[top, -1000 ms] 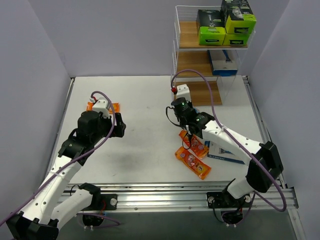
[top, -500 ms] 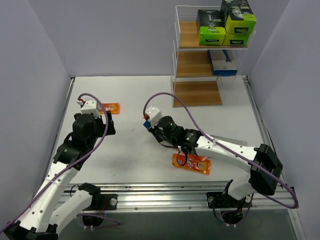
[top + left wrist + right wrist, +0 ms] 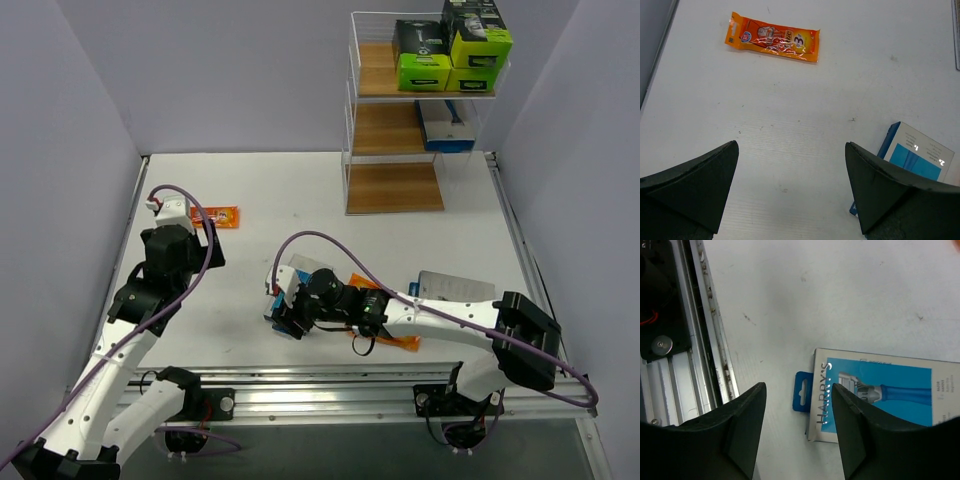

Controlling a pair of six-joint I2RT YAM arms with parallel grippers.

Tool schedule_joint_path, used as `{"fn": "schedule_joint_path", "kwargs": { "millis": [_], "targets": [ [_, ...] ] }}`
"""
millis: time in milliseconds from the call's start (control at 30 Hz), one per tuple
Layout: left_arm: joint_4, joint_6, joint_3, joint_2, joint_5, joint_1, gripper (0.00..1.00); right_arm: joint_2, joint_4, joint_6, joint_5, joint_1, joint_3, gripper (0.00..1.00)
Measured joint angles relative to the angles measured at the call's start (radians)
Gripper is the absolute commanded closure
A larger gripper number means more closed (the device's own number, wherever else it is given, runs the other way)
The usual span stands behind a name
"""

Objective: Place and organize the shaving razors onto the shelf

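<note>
One small orange razor packet (image 3: 772,42) lies flat near the table's left edge, beyond my open left gripper (image 3: 791,145), which hovers over bare table. A flat blue razor card (image 3: 875,390) lies face up near the front rail. My right gripper (image 3: 799,386) hangs over its hang-tab end, jaws apart and holding nothing. The same card (image 3: 912,160) shows at the lower right of the left wrist view. The shelf (image 3: 395,185) stands at the back right. Black-and-green boxes (image 3: 450,50) sit on its top tier and a blue card (image 3: 445,130) on the middle one.
Another orange packet (image 3: 400,340) lies partly under my right forearm. A pale card (image 3: 445,287) rests to the right of it. The metal front rail (image 3: 695,340) runs close beside the right gripper. The shelf's bottom board carries nothing.
My right arm has swung from the table's middle to the front left, and its jaws have gone from shut to open. The left arm has drawn back a little to the left.
</note>
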Motion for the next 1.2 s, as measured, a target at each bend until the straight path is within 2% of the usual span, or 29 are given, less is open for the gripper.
{"fn": "schedule_joint_path", "kwargs": {
  "millis": [133, 233, 433, 600, 833, 1200],
  "targets": [
    [0.001, 0.003, 0.0, 0.0, 0.042, 0.0, 0.04, -0.027, 0.024, 0.093, 0.021, 0.007, -0.069, 0.52],
    [0.001, 0.007, 0.0, 0.0, 0.071, 0.0, 0.03, -0.069, 0.039, 0.201, 0.11, 0.007, -0.116, 0.57],
    [0.002, 0.018, 0.0, 0.008, 0.126, 0.0, 0.03, -0.094, 0.06, 0.5, 0.335, -0.002, -0.156, 0.54],
    [0.004, 0.02, 0.0, 0.023, 0.161, 0.0, 0.04, -0.01, 0.041, 0.669, 0.447, -0.027, -0.135, 0.53],
    [0.005, 0.025, 0.0, 0.024, 0.185, -0.002, 0.04, 0.084, -0.015, 0.813, 0.513, -0.1, -0.111, 0.48],
    [0.008, 0.028, 0.0, 0.007, 0.211, -0.01, 0.04, 0.216, 0.004, 0.861, 0.501, -0.156, -0.01, 0.42]
  ]
}}
